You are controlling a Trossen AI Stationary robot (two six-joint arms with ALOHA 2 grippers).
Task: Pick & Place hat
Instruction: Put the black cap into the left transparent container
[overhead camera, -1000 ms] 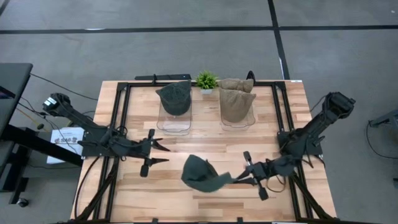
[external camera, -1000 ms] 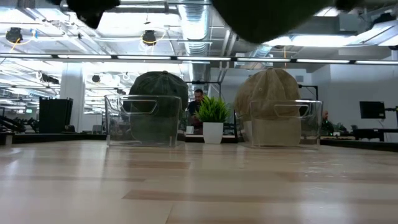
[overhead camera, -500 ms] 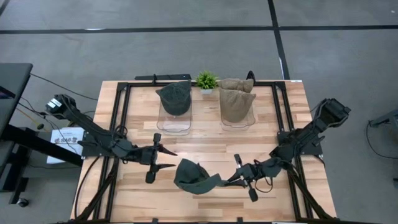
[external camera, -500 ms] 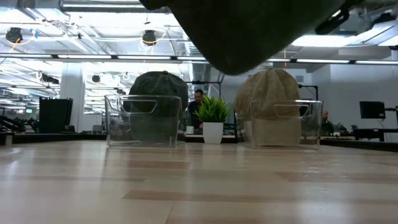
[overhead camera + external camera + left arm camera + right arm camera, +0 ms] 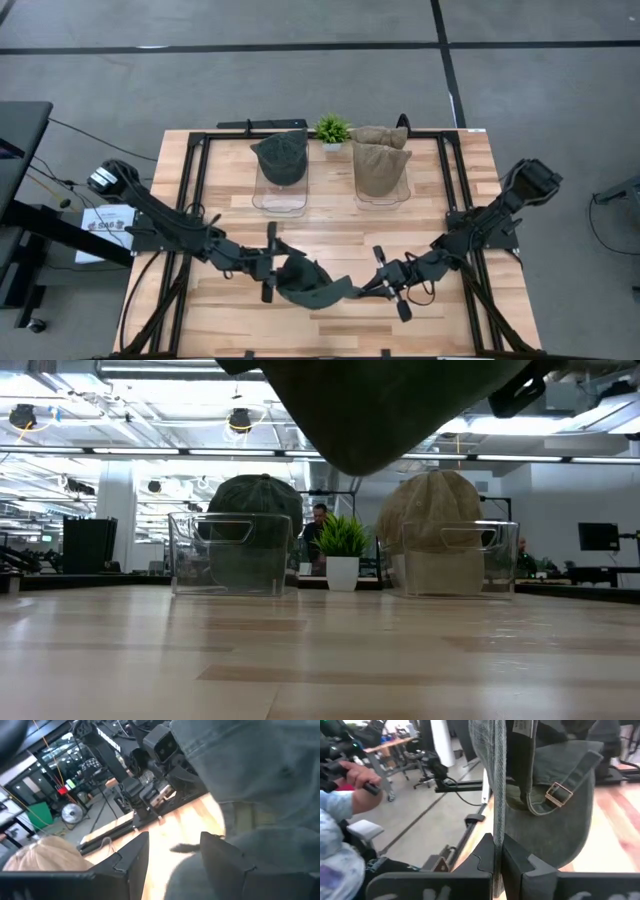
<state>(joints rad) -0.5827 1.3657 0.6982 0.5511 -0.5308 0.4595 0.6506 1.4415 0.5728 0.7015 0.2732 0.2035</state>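
Dark green hat [image 5: 305,283] hangs above the table, brim clamped in right gripper [image 5: 372,288]; left gripper [image 5: 272,275], fingers apart, straddles the crown edge; close left squarely on fabric before right releases

You saw a dark green cloth hat [image 5: 308,284] — matt, brass-look metal buckle [image 5: 559,794] — over a pale wood table [image 5: 340,225], smooth; clear glossy plastic bins [image 5: 232,553] behind.
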